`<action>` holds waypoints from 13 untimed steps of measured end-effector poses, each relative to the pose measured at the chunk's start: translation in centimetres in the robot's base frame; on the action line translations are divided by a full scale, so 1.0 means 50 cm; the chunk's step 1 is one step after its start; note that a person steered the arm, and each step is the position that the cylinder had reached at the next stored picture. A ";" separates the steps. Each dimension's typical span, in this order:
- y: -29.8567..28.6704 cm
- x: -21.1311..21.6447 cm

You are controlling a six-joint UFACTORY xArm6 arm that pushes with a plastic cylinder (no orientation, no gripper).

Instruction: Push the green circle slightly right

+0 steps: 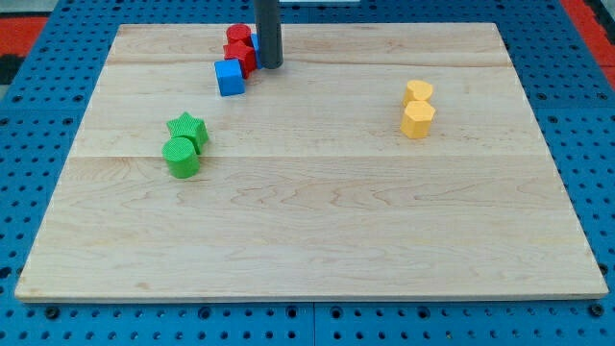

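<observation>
No pincer is fitted here, so nothing can be said about one being open or closed; the arm ends in a dark rod, and my tip rests on the worktop near the view's top edge.

Taking the green circle as the landmark: it sits in the left half of the worktop, with the green star touching it just above and slightly to the view's right. My tip is well apart from it, far up and to the right, beside the red blocks, a cylinder and a star. The blue cube lies up and right of the circle, just below those red blocks. Two yellow blocks, touching each other, lie far to the circle's right.
</observation>
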State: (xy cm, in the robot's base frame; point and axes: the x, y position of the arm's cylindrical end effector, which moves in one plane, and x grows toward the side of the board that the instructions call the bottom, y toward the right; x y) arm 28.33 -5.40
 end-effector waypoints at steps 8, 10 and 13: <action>-0.242 0.421; -0.333 0.416; -0.225 0.333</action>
State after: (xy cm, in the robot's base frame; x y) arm 44.97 -16.65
